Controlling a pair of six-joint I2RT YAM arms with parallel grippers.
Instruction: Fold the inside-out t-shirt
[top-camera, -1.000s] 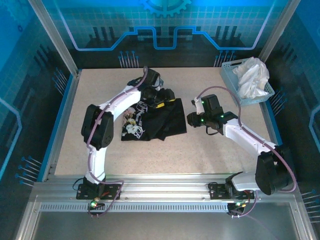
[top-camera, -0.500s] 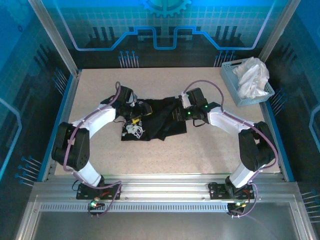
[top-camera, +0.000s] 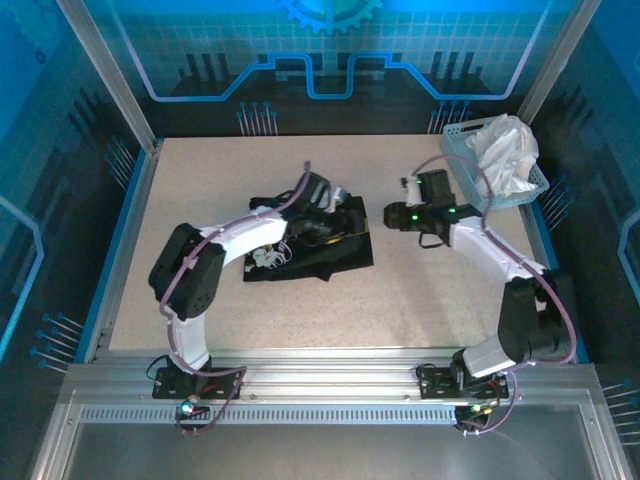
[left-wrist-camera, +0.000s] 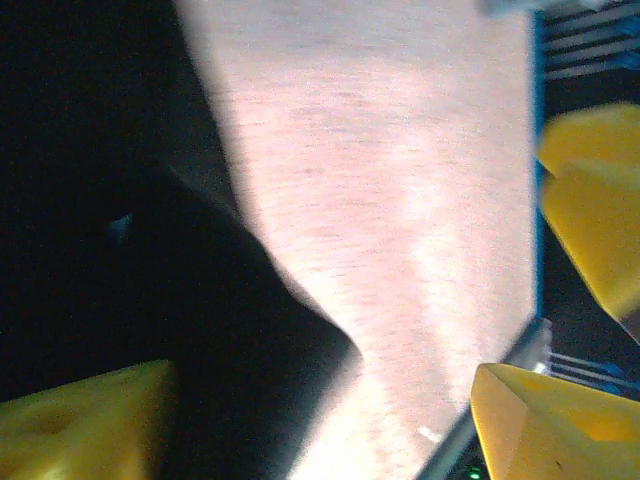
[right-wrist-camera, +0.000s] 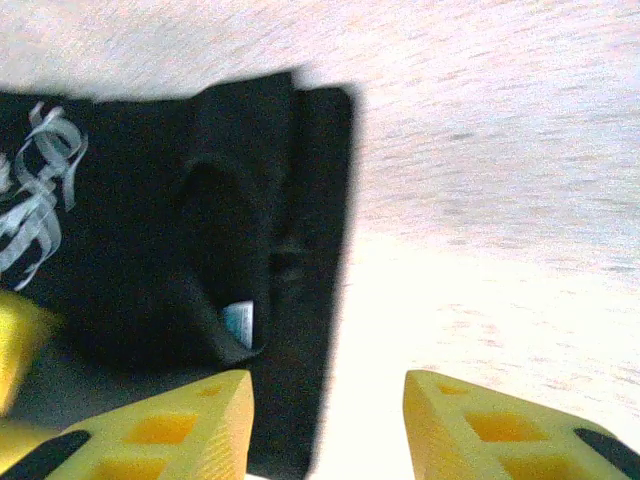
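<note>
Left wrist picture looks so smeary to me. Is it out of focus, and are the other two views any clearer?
Left wrist: blurred all over, the black t-shirt a featureless dark mass, the table washed pale. Right wrist: milder blur, with glare bleaching the table white near the right gripper. Top external: sharp and evenly lit, with a blue cast around the edges.

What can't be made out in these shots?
- Top view: left arm covers the upper part of the t-shirt and some of its print.
- Left wrist view: motion blur, t-shirt is a featureless dark mass.
- Right wrist view: white label too small and blurred to read.
</note>
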